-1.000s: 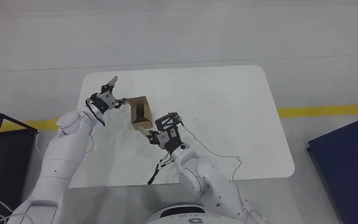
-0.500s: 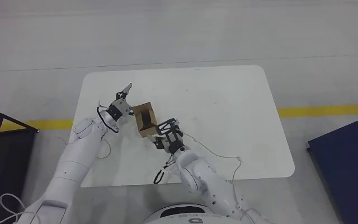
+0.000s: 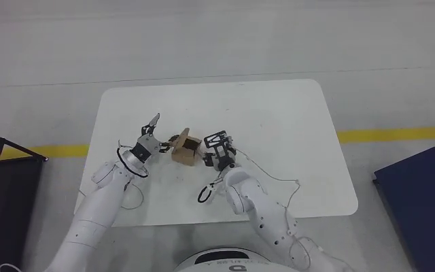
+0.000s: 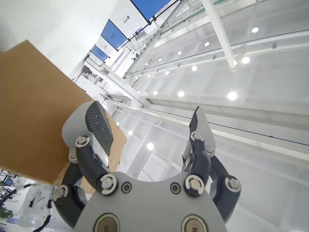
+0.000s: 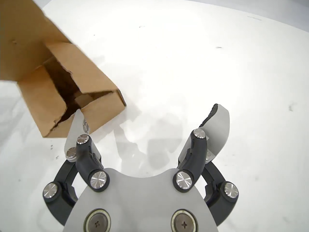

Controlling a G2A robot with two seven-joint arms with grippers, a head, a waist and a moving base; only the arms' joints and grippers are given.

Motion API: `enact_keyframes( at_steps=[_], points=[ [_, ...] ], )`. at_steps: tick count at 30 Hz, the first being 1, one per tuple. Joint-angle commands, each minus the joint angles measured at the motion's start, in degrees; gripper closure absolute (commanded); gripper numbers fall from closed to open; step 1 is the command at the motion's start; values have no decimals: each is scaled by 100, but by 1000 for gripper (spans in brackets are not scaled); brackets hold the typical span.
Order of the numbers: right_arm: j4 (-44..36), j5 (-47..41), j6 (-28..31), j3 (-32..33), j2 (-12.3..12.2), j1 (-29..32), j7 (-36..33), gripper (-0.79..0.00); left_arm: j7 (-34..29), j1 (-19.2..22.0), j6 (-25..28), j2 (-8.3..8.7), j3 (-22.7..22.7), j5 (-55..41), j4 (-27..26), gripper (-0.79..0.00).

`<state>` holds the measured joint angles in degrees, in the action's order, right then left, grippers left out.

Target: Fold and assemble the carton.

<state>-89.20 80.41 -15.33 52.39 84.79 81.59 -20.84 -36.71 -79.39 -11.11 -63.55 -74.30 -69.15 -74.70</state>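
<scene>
We are looking at the brown carton [image 3: 185, 147] tilting over the left half of the white table [image 3: 285, 115], between our two grippers. Our left gripper [image 3: 160, 133] is standing with its jaws spread wide, gripping nothing; in the left wrist view the outer side of one finger [image 4: 72, 126] is lying against the carton [image 4: 31, 112]. Our right gripper [image 3: 219, 145] is likewise gaping, and in the right wrist view one fingertip [image 5: 77, 121] is poking at the dark gap between the carton's [image 5: 33, 37] loosely folded end flaps, while the other finger is hanging clear of it, over bare table [image 5: 181, 49]
</scene>
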Motion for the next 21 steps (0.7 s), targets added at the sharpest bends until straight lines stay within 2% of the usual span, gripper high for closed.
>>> enact_keyframes(
  at_steps=[1,5,8,10,13,15,16,21],
  points=[
    [-110,47,-71,161,-26,55,33,-785,6,-113,60,1,-67,-38,-72,-785],
    [-472,-67,-36,404,-70,252,70,-785,14,-279,120,3,-168,-67,-203,-785],
    [-862,-656,229,571,-85,455,127,-785,-1,-397,181,-6,-216,-140,-262,-785],
    [-1141,-1756,531,718,-60,592,211,-785,-14,-452,219,-15,-239,-189,-260,-785],
    [-1395,-4188,1140,1040,7,775,379,-785,-50,-521,308,-32,-252,-243,-283,-785],
    [-1360,-5660,1512,1212,41,812,238,-785,-111,-561,368,-51,-242,-319,-334,-785],
    [-1329,-5949,1593,1276,36,774,97,-785,-146,-575,386,-63,-228,-377,-362,-785],
    [-1323,-5952,1602,1316,26,742,34,-785,-181,-741,535,-103,-198,-485,-385,-785]
  ],
)
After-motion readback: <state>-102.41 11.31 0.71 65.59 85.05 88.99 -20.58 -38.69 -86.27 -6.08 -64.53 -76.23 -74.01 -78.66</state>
